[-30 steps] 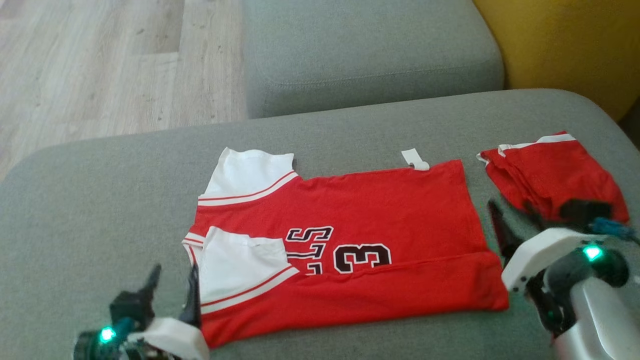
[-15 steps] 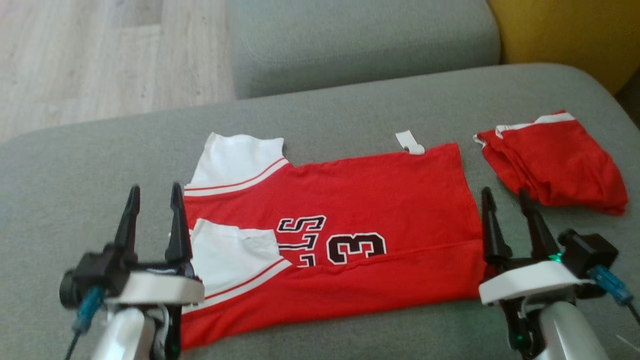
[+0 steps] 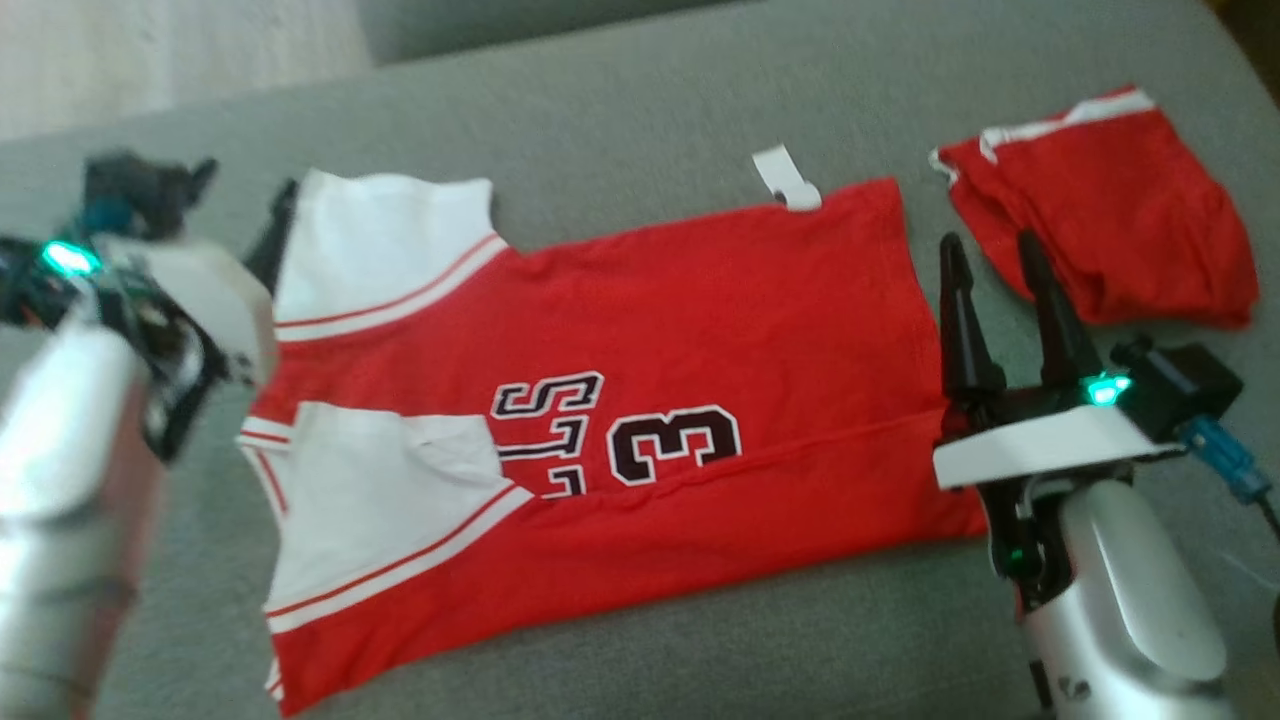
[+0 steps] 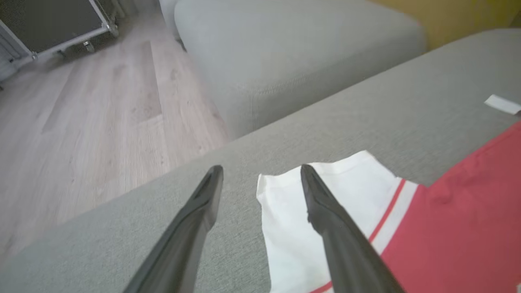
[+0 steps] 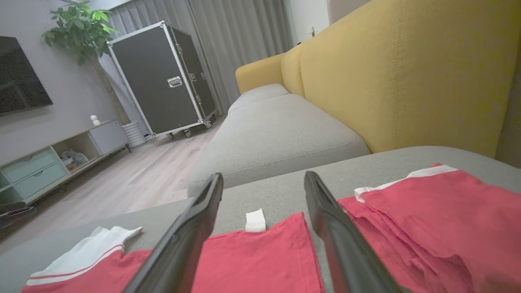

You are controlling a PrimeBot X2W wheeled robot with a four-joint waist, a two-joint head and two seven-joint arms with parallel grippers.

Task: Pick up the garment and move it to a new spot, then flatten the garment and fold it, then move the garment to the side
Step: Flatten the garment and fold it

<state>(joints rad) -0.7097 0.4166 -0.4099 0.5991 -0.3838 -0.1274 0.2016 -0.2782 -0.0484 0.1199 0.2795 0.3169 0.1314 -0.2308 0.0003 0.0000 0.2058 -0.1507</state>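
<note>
While my left hand [image 4: 260,169] hangs with its fingers apart and nothing between them, one finger sits above the bare sofa cushion [image 3: 650,90] and the other above the corner of the far white sleeve [image 3: 390,240]. Closing from here could go badly, I judge. I might pinch only the thin edge of that sleeve, or nip the cushion cover along with it, and a pull on one corner would drag the cloth askew. The head view of this hand is blurred, so I cannot tell how high above the cloth it is.

The garment [image 3: 700,330], a red jersey, lies flat across the middle of the cushion. Its near long edge is turned up over the lower part of the numbers, and its near sleeve [image 3: 380,490] is laid inward. That fold looks loose to me, so any uneven lift between my two hands would likely let it fall open or bunch the body.

At the hem end, my right hand [image 3: 987,240] is likewise spread wide and empty, poised just beside the garment's edge. Just to its right lies a second folded red pile [image 3: 1100,220], near the hem. If I reach or sweep too far that way, I could snag it or muddle the two.
</note>
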